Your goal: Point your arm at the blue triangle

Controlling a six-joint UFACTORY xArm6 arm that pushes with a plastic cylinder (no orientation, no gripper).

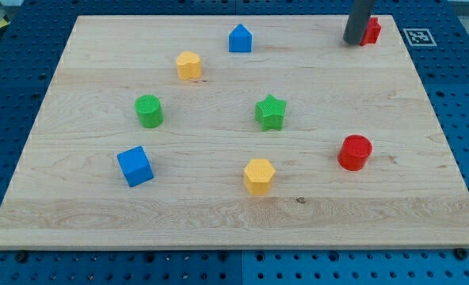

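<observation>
The blue triangle (240,38), a house-like pointed block, sits near the view's top, a little left of centre on the wooden board (219,222). My tip (353,42) is the lower end of a dark rod at the view's top right. It stands far to the right of the blue triangle, touching or just beside a red block (371,30) that is partly hidden behind the rod.
A yellow heart (188,65) lies below-left of the triangle. A green cylinder (149,111), a green star (271,112), a blue cube (135,166), a yellow hexagon (259,175) and a red cylinder (355,152) are spread over the board.
</observation>
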